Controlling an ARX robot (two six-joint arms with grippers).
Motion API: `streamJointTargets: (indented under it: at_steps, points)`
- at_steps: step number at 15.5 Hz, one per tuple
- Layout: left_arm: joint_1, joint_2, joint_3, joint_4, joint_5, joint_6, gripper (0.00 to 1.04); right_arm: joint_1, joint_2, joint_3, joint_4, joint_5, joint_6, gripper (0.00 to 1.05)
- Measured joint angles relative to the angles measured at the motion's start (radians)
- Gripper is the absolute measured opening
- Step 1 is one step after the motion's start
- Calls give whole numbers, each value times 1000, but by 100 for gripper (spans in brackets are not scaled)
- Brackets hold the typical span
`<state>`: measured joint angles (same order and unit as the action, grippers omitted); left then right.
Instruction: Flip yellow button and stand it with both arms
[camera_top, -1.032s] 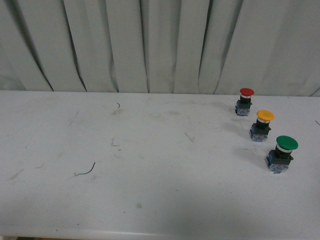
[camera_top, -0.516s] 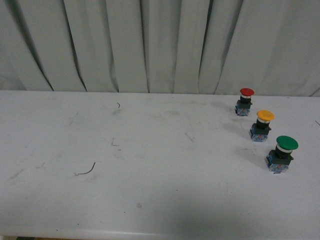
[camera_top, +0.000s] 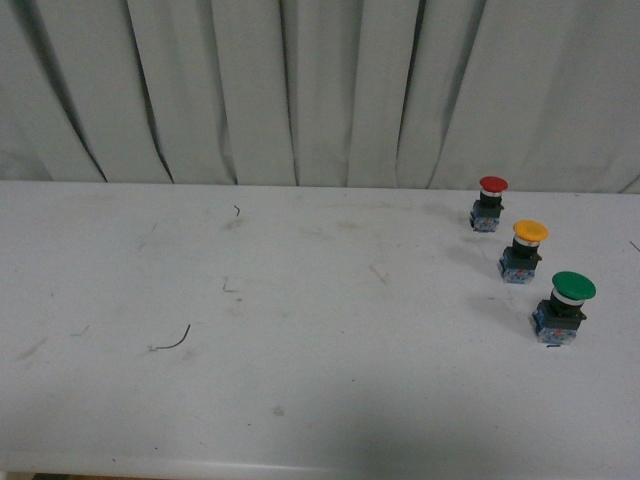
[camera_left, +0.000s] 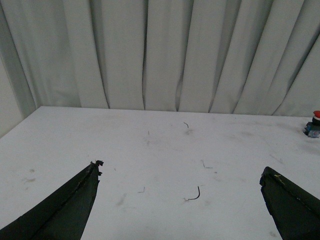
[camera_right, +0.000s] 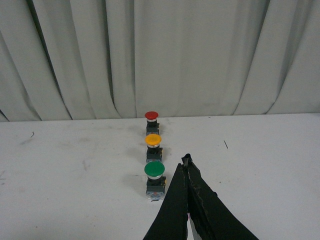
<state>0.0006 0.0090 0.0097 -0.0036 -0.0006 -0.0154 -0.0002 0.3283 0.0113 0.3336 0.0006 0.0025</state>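
Note:
The yellow button (camera_top: 524, 250) stands upright, cap up, at the table's far right, between a red-capped button (camera_top: 489, 203) and a larger green-capped button (camera_top: 564, 305). It also shows in the right wrist view (camera_right: 153, 146), in line with the red one (camera_right: 151, 122) and the green one (camera_right: 155, 179). My right gripper (camera_right: 186, 162) is shut and empty, beside and short of the green button, touching nothing. My left gripper (camera_left: 180, 172) is open and empty above bare table, far from the buttons. Neither arm shows in the front view.
The white table (camera_top: 300, 330) carries scuff marks and a small curved black wire scrap (camera_top: 176, 340), also seen in the left wrist view (camera_left: 195, 194). A pleated grey curtain (camera_top: 320, 90) hangs behind the table's back edge.

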Motion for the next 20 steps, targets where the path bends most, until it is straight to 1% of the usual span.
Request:
streamJointTargets:
  at_steps: [8, 9, 10, 15, 20]
  points:
    - [0, 0, 0, 0, 0, 0, 98, 0, -159, 0, -161, 0, 0, 2]
    - [0, 0, 0, 0, 0, 0, 98, 0, -244, 0, -302, -2, 0, 2]
    - [0, 0, 0, 0, 0, 0, 98, 0, -327, 0, -327, -1, 0, 2]
    - [0, 0, 0, 0, 0, 0, 98, 0, -325, 0, -337, -1, -1, 2]
    - [0, 0, 0, 0, 0, 0, 98, 0, -325, 0, -337, -1, 0, 64]
